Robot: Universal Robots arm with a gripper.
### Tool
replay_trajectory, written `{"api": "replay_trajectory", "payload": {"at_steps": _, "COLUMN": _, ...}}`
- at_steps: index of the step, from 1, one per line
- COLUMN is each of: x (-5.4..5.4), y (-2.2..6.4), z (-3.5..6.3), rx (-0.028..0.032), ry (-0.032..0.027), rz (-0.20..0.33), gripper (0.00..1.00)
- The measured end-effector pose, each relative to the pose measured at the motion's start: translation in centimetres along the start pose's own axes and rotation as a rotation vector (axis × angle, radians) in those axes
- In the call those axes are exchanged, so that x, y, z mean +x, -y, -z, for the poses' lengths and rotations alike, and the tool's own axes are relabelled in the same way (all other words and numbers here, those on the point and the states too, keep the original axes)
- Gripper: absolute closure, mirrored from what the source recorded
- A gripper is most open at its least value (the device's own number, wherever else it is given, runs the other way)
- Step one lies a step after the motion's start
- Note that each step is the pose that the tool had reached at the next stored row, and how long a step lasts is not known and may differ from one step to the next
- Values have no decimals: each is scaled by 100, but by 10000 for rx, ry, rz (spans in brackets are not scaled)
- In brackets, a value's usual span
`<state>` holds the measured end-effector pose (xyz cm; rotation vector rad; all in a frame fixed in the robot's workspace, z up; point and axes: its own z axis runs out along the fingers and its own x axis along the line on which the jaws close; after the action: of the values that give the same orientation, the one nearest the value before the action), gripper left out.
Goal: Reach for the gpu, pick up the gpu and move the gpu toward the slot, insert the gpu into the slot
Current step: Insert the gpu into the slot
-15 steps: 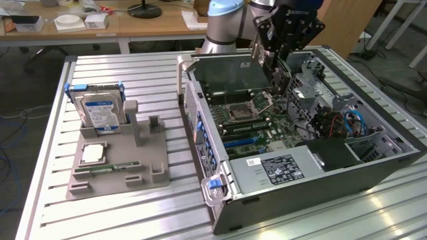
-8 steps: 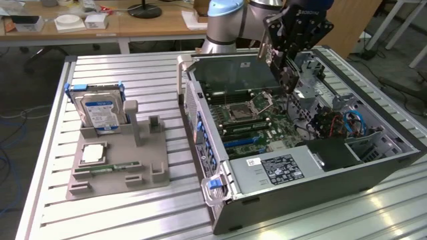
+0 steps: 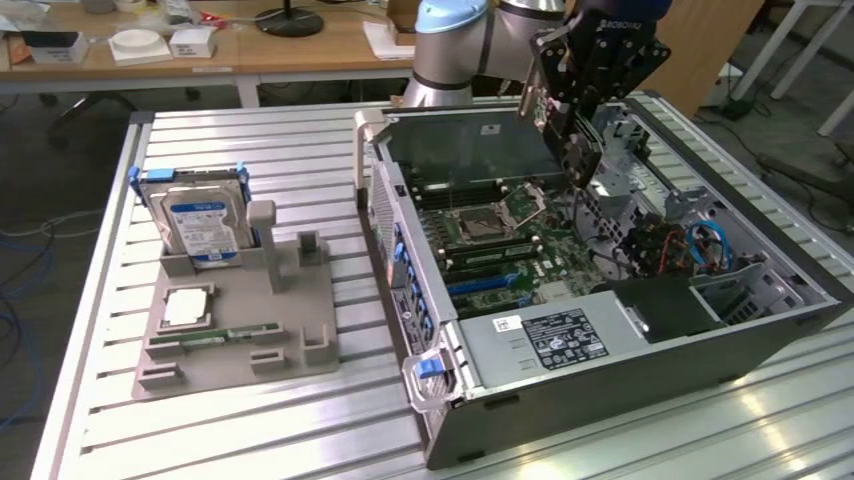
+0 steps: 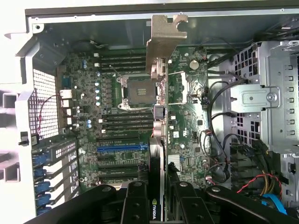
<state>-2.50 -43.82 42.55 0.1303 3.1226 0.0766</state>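
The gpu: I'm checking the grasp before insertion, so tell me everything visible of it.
The gpu is seen edge-on from the wrist: a thin card with a black cooler bearing an NVIDIA logo and a silver metal bracket at the end away from the gripper. The gripper is shut on it, clamping both faces. It is held on edge over the motherboard inside the open computer case.

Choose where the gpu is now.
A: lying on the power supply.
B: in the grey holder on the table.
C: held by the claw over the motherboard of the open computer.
C: the claw is shut on the gpu, which hangs edge-on over the motherboard.
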Motion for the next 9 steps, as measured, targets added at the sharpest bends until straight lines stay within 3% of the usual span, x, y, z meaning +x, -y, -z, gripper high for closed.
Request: {"api": "replay_trajectory", "payload": {"at_steps": 9, "x": 0, "y": 0, "z": 0, "rx": 0, "ry": 0, "rz": 1, "gripper": 74}}
